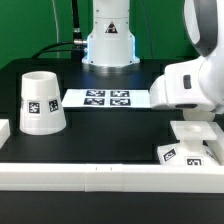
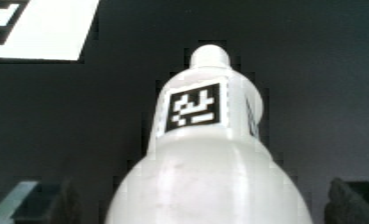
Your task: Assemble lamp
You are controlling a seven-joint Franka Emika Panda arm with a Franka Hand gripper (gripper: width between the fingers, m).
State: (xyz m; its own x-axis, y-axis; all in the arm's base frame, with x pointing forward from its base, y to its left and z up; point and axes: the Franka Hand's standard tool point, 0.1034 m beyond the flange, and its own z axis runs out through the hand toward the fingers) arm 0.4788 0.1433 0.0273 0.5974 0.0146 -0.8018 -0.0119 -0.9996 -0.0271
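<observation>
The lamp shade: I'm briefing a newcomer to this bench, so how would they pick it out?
Start at the black table and find the marker board lying flat mid-table. Toward the exterior view's left of it stands the lamp shade. It is the only tall tapered white cup, open on top, with square markers on its side.

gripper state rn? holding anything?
Gripper: open, jaws wide either side of the lamp bulb, fingertips clear of it. Not holding anything.
</observation>
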